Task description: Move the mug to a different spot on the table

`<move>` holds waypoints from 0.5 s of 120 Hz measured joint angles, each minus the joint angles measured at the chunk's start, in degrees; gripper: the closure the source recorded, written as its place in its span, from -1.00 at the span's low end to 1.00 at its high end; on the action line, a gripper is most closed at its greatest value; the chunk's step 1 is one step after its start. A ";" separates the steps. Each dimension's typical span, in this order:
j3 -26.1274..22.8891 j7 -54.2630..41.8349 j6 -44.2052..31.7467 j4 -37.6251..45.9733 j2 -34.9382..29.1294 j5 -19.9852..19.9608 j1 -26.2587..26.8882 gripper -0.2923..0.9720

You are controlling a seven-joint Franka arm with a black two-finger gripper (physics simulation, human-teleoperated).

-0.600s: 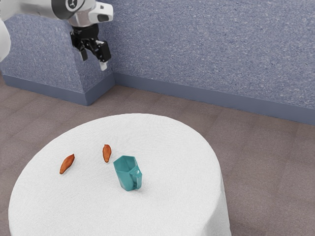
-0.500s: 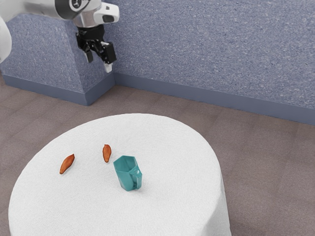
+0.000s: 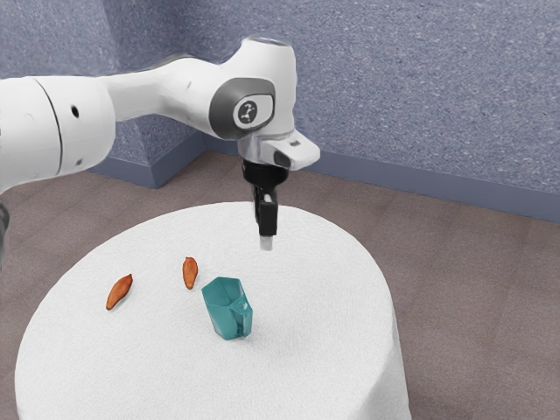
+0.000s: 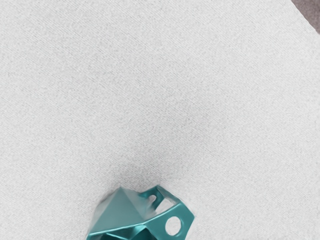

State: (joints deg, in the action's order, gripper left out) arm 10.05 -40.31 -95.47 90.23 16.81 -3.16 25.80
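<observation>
- Found the gripper [image 3: 266, 243] hanging above the table [image 3: 341, 289], pointed straight down, clear of the white cloth and touching nothing.
- Could not tell from this side-on angle whether it was released or clenched; grasped nothing in either case.
- Saw the mug [image 3: 227, 308] standing upright on the cloth, teal and faceted, handle turned toward the exterior view's right, below the gripper, apart from it and nearer the camera.
- Noted 2 orange pieces: the near orange piece [image 3: 190, 272] just beside the mug on the exterior view's left, the far orange piece [image 3: 120, 290] further left.
- In the wrist view, caught the mug [image 4: 140, 217] at the edge of sight with bare table [image 4: 150, 75] beyond it; judged the hand not centred over it.
- Judged the step as the approach, with the mug not yet grasped and the task barely begun.
- Called for bringing the hand squarely over the mug before any descent, not sliding in low.
- Called for lining the grip up across 2 opposite facets, away from the handle, so the hold would sit flat.
- Judged the slanted facets likely to slip under a skewed grip.
- Judged an off-centre descent likely to tip the mug or push it into the near orange piece.
- Looked for a set-down spot on the bare cloth toward the exterior view's right, well apart from both pieces.
</observation>
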 joint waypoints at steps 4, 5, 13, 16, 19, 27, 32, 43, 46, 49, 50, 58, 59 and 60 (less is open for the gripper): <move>-0.56 -2.07 -1.16 2.65 -0.86 -0.46 0.13 -0.54; -0.66 -2.57 -1.45 3.27 -1.10 -0.56 0.14 -0.54; -1.15 -6.43 -5.02 10.75 -4.00 -1.16 0.19 -0.54; -1.22 -7.92 -6.92 13.78 -5.03 -1.59 0.17 -0.54; -1.27 -9.36 -8.71 16.16 -5.72 -1.99 0.13 -0.54; -1.33 -13.21 -13.66 20.93 -6.54 -3.46 0.05 -0.54; -1.29 -15.58 -16.61 23.04 -6.74 -4.52 0.07 -0.54; -0.11 -20.51 -22.29 26.71 -6.89 -7.19 0.30 -0.54; 0.51 -21.75 -23.49 27.48 -6.90 -7.80 0.23 -0.54; 1.05 -22.94 -24.58 28.22 -6.91 -8.30 0.10 -0.54; 1.23 -23.33 -24.93 28.49 -6.93 -8.45 0.08 -0.54; 2.11 -26.24 -27.23 29.82 -7.11 -9.35 -0.07 -0.54; 2.17 -26.58 -27.47 29.92 -7.13 -9.44 -0.07 -0.54; 2.22 -26.92 -27.70 30.02 -7.15 -9.53 -0.07 -0.54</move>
State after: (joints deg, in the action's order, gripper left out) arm 12.27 -67.23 -123.17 120.26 9.66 -12.69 25.73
